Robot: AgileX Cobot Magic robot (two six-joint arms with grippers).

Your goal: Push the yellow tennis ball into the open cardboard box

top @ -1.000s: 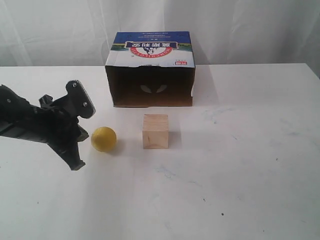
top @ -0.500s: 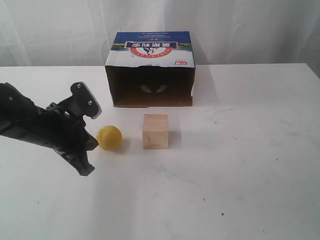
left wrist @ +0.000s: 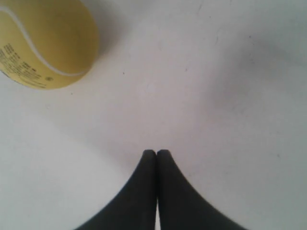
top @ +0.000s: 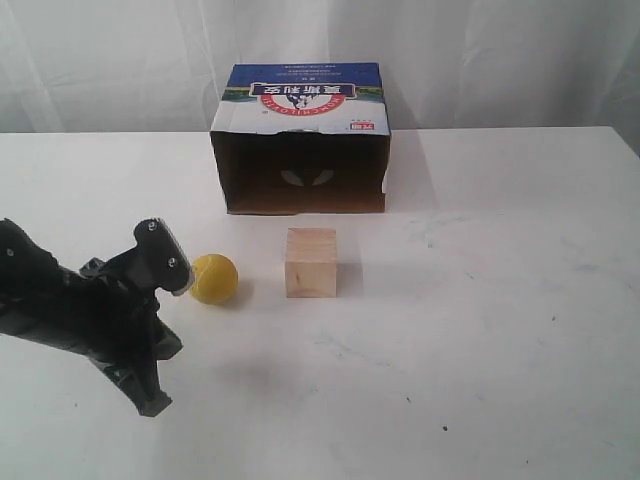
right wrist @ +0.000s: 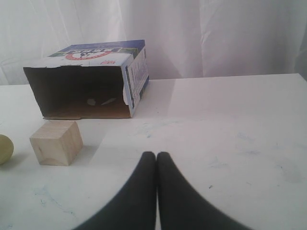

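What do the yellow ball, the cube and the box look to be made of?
The yellow tennis ball: seemingly matte felt, with a curved pale seam and dark print. The wooden cube: pale bare wood, faint grain showing. The open cardboard box: brown cardboard, raw inside, with a printed, possibly glossy top panel.

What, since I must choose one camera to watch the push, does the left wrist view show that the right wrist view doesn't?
Only the left wrist view: the yellow tennis ball close up, with its printed markings and seam, and the shut left claw. Only the right wrist view: the open cardboard box, the wooden cube, the shut right claw, the curtain. Both: the ball (a sliver at the right view's edge) and the white table.
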